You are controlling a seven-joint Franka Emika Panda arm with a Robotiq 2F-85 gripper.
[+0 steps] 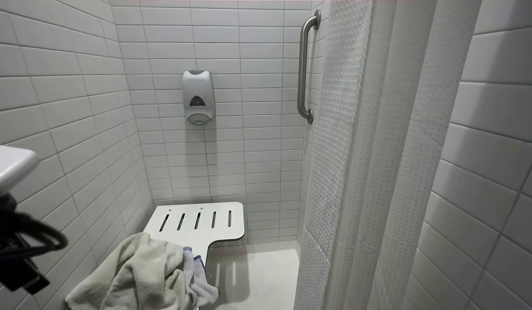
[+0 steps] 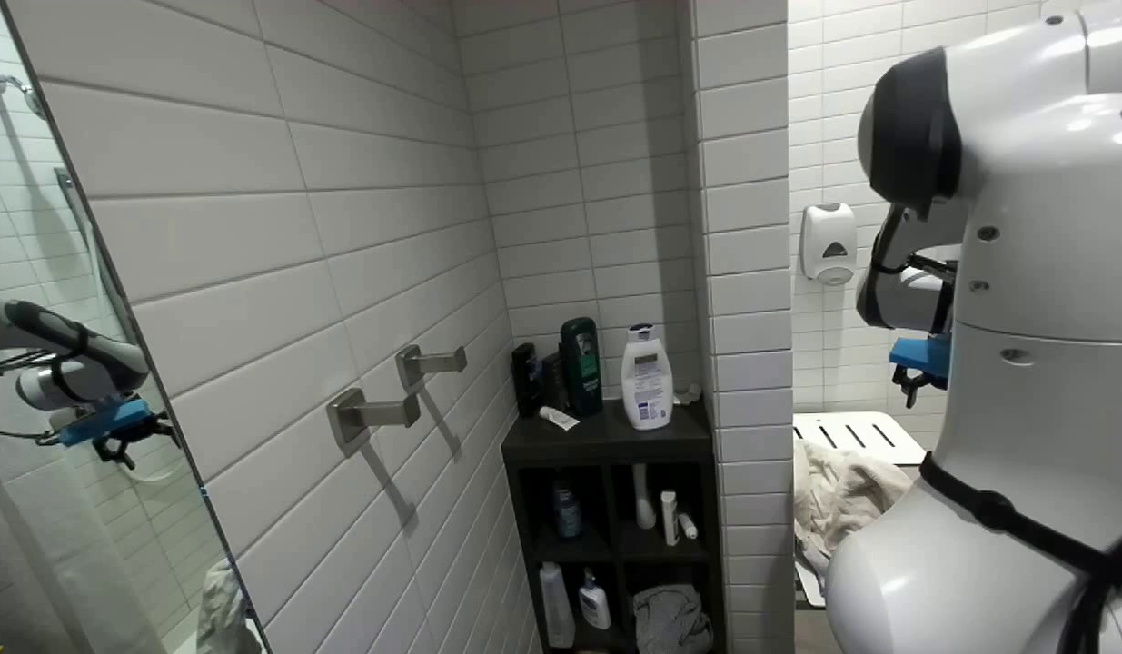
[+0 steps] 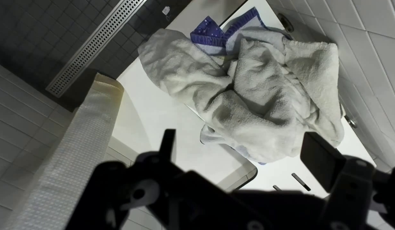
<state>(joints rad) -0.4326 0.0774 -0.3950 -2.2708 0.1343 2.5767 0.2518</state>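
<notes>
Lying on the white slotted plastic seat and drooping past its front edge, the crumpled cream cloth towel could slip onto the white shower floor if something bumps its loose side. Above it, the black two-fingered hand is spread wide, holding nothing and touching nothing.

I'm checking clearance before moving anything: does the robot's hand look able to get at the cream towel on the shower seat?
Probably yes: in the wrist view the hand stands open and empty, facing the towel, with nothing seen between them. The curtain hangs off to one side.
</notes>
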